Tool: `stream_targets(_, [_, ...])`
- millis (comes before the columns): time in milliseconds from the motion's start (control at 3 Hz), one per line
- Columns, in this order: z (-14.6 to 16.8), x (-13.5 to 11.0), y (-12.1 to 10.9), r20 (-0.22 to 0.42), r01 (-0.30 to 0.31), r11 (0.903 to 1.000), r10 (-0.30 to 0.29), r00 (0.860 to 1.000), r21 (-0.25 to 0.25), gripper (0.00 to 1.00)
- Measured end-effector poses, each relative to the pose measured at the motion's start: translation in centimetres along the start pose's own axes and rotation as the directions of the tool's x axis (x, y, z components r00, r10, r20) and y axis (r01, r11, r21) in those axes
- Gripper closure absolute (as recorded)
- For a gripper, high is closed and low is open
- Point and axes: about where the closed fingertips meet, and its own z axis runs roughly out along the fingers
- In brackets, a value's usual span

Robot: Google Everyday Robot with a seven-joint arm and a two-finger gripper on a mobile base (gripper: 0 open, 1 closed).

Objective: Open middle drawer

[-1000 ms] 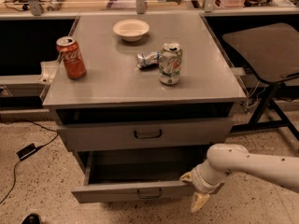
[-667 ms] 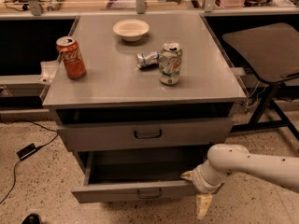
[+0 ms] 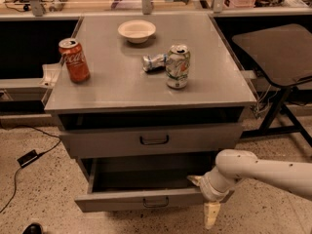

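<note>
Two drawers show on the front of the grey cabinet [image 3: 234,89]. The upper, taller-fronted drawer [image 3: 107,143] sits closed just under the top. Below it, the middle drawer [image 3: 112,202] is pulled well out toward the lower edge of the frame. Its low front panel stands forward of the cabinet body, its dark inside is open to view, and its small loop handle [image 3: 156,202] is at the centre of the panel.

The white arm [image 3: 273,172] comes in from the lower right. Its gripper [image 3: 204,198] is at the right end of the middle drawer's front panel, low in the frame and well to the right of the handle. The jaws stand apart. One pale fingertip [image 3: 195,180] points up and left by the drawer's right inner corner, and the other finger points down past the panel toward the speckled floor [image 3: 44,199]. Whether either finger touches the panel cannot be told.

On the cabinet top, a red cola can [image 3: 74,60] stands upright near the left edge. A pale bowl [image 3: 137,30] sits toward the back. A white and green can [image 3: 177,66] stands upright near the middle, with a crushed silver can [image 3: 154,62] lying just to its left. A dark seat [image 3: 278,48] fills the upper right, and a black adapter [image 3: 27,157] with its cable lies on the floor at the left.
</note>
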Motion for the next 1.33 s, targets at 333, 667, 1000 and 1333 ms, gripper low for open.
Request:
stream_targets(333, [0.3, -0.1, 2.6, 0.022, 0.012, 0.9979, -0.011, 1.000, -0.063, 0.22])
stream_targets(667, [-0.2, -0.4, 4.2, 0.030, 0.030, 0.9951, -0.027, 0.999, -0.094, 0.46])
stream_targets(1000, [-0.7, -0.6, 4.2, 0.030, 0.030, 0.9950, -0.028, 0.999, -0.095, 0.67])
stream_targets(1333, [-1.0, -0.7, 4.1, 0.030, 0.031, 0.9950, -0.028, 0.999, -0.095, 0.75])
